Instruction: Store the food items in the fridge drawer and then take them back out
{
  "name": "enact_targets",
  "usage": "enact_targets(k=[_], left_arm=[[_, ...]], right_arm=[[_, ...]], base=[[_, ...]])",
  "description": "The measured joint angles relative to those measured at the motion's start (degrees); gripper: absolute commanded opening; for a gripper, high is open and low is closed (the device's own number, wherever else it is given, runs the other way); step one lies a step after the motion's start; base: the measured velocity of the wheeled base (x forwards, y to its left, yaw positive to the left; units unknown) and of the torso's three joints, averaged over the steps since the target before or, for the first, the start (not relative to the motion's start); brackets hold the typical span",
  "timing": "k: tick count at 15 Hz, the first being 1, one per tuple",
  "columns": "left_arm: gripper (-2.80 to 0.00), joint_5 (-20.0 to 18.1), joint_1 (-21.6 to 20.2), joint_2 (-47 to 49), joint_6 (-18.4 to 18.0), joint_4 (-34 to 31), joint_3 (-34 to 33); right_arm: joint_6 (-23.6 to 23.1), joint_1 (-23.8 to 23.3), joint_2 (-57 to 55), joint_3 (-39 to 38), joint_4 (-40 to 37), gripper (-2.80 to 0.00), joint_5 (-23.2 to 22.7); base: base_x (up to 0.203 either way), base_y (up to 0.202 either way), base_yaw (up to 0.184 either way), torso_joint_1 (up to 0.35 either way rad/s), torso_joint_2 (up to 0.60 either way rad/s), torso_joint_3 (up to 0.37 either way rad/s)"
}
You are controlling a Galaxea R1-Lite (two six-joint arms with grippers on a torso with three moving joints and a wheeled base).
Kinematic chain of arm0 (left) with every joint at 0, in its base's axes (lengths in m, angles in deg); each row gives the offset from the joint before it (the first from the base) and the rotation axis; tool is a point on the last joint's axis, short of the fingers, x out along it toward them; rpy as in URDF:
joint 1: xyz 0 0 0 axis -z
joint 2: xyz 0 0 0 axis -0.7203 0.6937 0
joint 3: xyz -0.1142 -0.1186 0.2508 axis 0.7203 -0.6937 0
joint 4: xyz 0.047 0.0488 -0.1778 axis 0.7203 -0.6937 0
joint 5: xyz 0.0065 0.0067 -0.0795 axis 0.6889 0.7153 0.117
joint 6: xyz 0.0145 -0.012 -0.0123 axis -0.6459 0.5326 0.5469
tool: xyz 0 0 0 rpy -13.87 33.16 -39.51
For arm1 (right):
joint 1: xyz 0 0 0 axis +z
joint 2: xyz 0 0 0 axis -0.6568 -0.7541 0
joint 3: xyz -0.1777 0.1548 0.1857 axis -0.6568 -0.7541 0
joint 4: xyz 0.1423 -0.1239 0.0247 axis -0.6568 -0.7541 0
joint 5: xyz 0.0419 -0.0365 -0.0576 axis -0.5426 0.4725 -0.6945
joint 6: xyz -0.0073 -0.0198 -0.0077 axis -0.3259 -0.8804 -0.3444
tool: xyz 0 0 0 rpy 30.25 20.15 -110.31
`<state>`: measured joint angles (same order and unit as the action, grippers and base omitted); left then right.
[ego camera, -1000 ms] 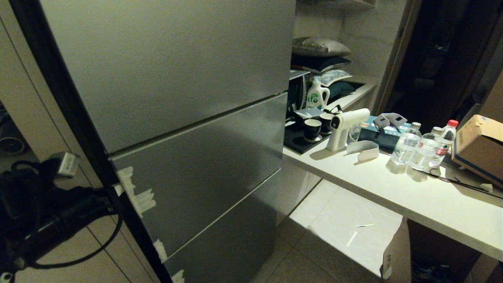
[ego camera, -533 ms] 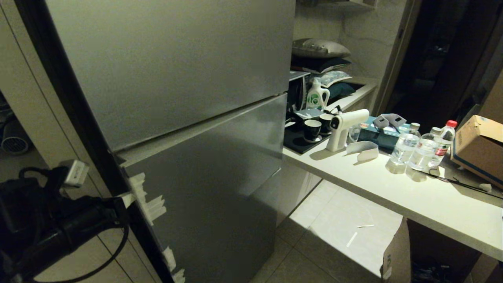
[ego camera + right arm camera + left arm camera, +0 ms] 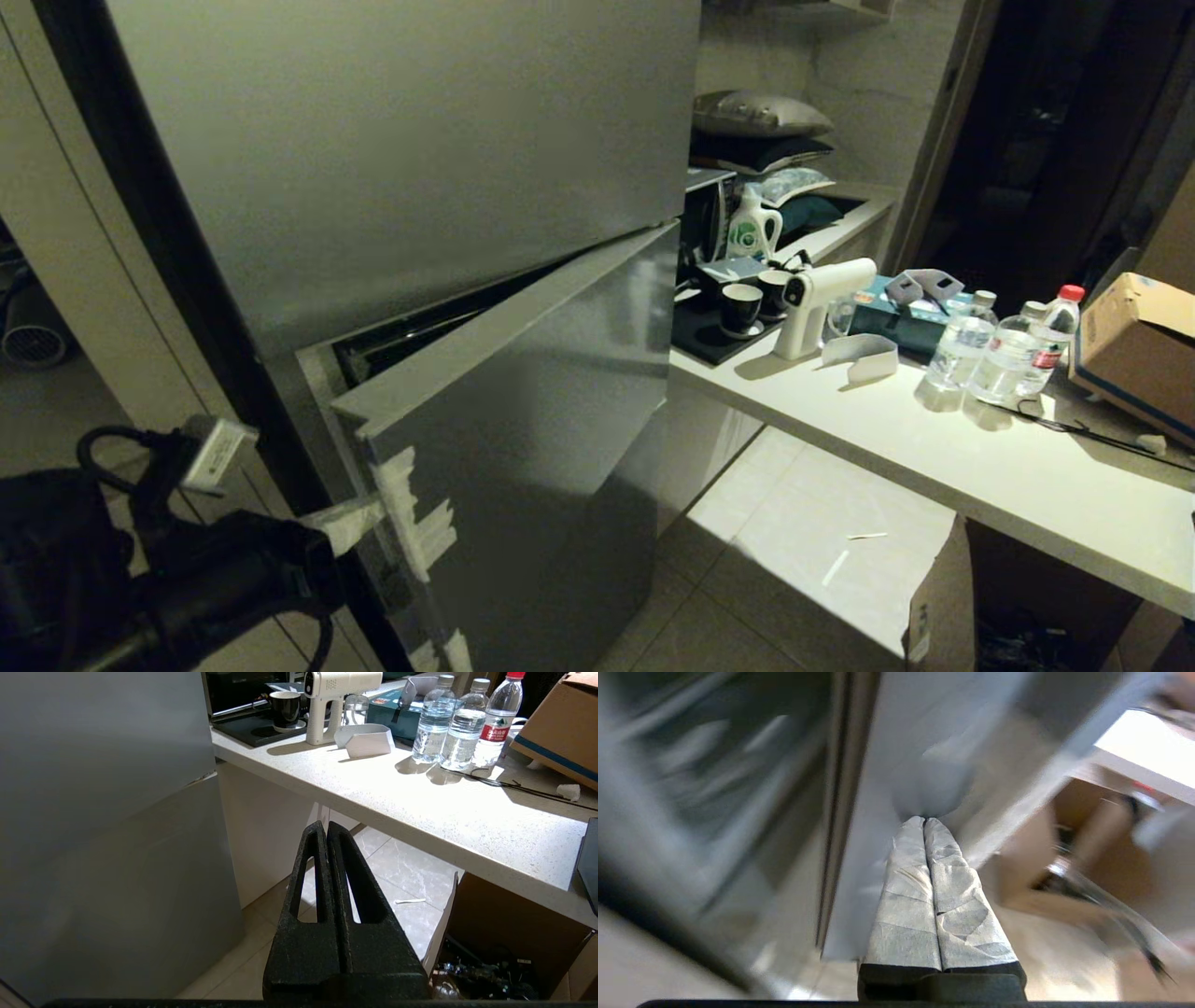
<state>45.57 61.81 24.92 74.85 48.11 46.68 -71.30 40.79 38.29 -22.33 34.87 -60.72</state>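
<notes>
Fridge door (image 3: 523, 420) — the middle panel of the tall fridge, brushed grey metal on its front — stands swung partway open, its near corner well forward of the body, so a dark wedge-shaped gap shows behind its pale flat top edge. Scraps of white tape (image 3: 411, 513) cling to its left edge. What lies inside the gap is too dark to tell, and no food shows in any view.

At that taped edge sits the left gripper (image 3: 924, 821), its two cloth-wrapped fingers (image 3: 952, 896) pressed flat together, tips against the door's left side; nothing can be seen between them. In the head view its black arm (image 3: 205, 588) reaches in from the lower left, a white scrap at its tip touching the tape.

Above this door is the taller grey top door (image 3: 401, 159), shut. To the right runs a pale speckled counter (image 3: 980, 457) bearing a black tray with dark cups (image 3: 742, 308), a white pistol-shaped sprayer (image 3: 812, 299), three clear water bottles (image 3: 1004, 359) — one with a red cap — and a brown cardboard box (image 3: 1134, 345).

The right gripper (image 3: 326, 828), bare black fingers closed on nothing, hangs over the tiled floor beside the fridge, below the counter's edge.
</notes>
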Motion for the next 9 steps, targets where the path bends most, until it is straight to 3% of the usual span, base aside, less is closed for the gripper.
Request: enact_targets(k=[3,5,7,9], left_arm=[[-2.80,0.16,7.78,-4.31,0.17,0.57,-2.43],[-2.80,0.24,14.33,-7.56,2.30,0.41,-3.63],[-2.80,0.50,21.67,-12.13,8.25,0.11,-4.06],[-2.80,2.86,24.76,-16.11,13.63,-0.35,-4.31]], right_arm=[[0.00,0.00,0.02,0.00,0.00,-2.80,0.02],[0.02,0.00,0.00,0.00,-0.03,-2.80,0.02],[0.01,0.00,0.00,0.00,-0.04,-2.80,0.00],[0.04,0.00,0.00,0.00,0.02,-2.80,0.02]], base=[[0.000,0.000,0.000,0.000,0.00,0.000],[0.000,0.000,0.000,0.000,0.00,0.000],[0.000,0.000,0.000,0.000,0.00,0.000],[0.000,0.000,0.000,0.000,0.00,0.000]])
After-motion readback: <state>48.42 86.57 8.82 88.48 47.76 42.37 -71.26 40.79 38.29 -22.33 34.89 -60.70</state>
